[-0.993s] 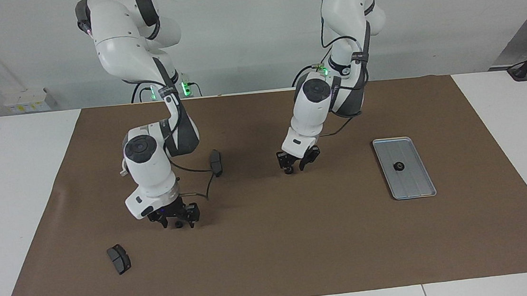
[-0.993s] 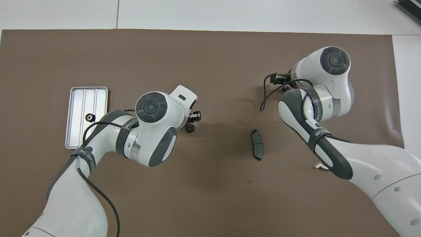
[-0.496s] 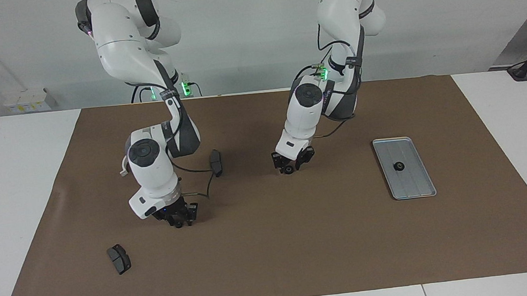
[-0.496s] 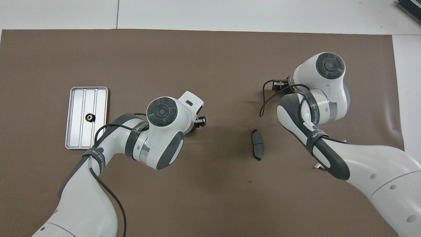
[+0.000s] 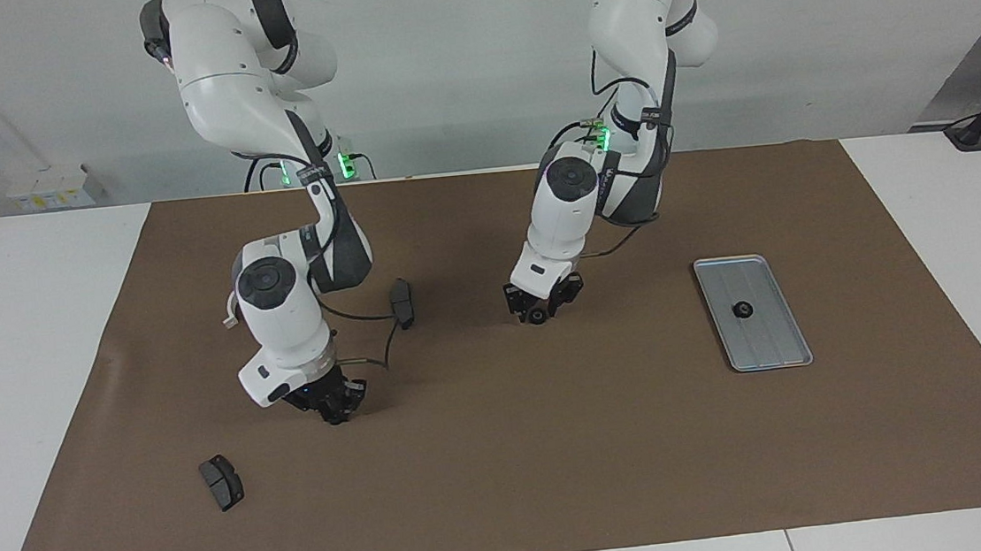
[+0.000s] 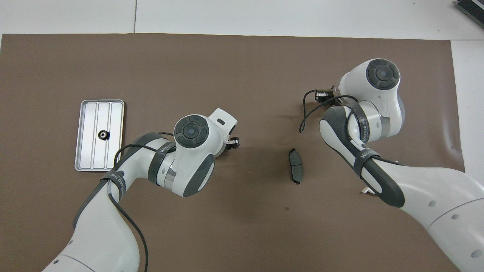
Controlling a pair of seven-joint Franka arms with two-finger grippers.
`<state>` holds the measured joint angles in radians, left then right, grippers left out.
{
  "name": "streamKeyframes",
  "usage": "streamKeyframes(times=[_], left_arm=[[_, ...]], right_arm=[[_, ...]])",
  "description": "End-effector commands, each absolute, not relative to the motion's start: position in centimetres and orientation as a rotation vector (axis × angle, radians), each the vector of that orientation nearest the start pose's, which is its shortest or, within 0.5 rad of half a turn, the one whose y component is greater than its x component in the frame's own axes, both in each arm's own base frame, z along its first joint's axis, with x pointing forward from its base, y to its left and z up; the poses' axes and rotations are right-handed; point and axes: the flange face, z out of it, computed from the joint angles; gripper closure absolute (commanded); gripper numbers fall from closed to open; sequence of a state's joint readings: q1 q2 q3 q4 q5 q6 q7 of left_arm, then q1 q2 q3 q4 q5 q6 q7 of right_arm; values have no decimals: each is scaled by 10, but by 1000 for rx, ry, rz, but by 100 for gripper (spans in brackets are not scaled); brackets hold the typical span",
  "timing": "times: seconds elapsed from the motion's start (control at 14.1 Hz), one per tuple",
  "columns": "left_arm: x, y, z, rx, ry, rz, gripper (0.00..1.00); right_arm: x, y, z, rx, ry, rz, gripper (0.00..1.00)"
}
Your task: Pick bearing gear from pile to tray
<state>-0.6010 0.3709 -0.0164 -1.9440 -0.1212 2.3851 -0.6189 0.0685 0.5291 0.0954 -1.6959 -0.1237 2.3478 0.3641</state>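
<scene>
**Both grippers low on the mat, each at a small gear**

In the facing view, the left gripper (image 5: 540, 309) is down on the brown mat (image 5: 509, 487), and a small black gear (image 5: 536, 317) sits between its fingertips; the fingers are still about half open around it, and I cannot say for sure that they press it. The right gripper (image 5: 335, 407) also touches down on the mat with its fingers drawn close together. Something dark is at their tips, perhaps a gear, but it is too small to tell. The tray (image 5: 772, 348) lies well apart from both, toward the left arm's end, with one gear in the tray (image 5: 740, 309). One brake pad (image 5: 402, 302) lies between the two grippers, and a second pad (image 5: 221, 482) lies near the right gripper.

In the overhead view, the arms cover both sets of fingertips, so the gripped gears are hidden. The tray's lengthwise lines show clearly here.

The mat covers a white table (image 5: 18, 352), with a grey wall at the robots' end.
</scene>
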Motion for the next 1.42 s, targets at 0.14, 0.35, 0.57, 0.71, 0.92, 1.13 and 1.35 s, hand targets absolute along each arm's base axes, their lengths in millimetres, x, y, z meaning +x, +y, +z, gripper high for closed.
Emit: streamKeyframes(times=[0.14,0.35,0.57,0.71,0.92,1.13,1.35], left_arm=[[504,-362,293,-3260,-166,-10,54],[503,-362,293,-3259,-166,-8,62],[503,-362,292,-3257,-168,-4,69],[503,-362,292,-3257,-168,-4,72],[507,-361,296,-3258,-171,-6,73],[521,-349,312,-3269,-195,-36,73],[544,-319,328,-3249,-264,3,73]], right_arm=[[672,101,357,-3123,236,-254,100],[669,104,379,-3118,232,-288,100],[661,110,407,-3123,220,-295,100],[653,115,426,-3117,223,-282,100],[642,143,442,-3083,251,-262,100],[629,189,441,-3064,311,-252,100],[616,234,432,-3034,392,-249,100]])
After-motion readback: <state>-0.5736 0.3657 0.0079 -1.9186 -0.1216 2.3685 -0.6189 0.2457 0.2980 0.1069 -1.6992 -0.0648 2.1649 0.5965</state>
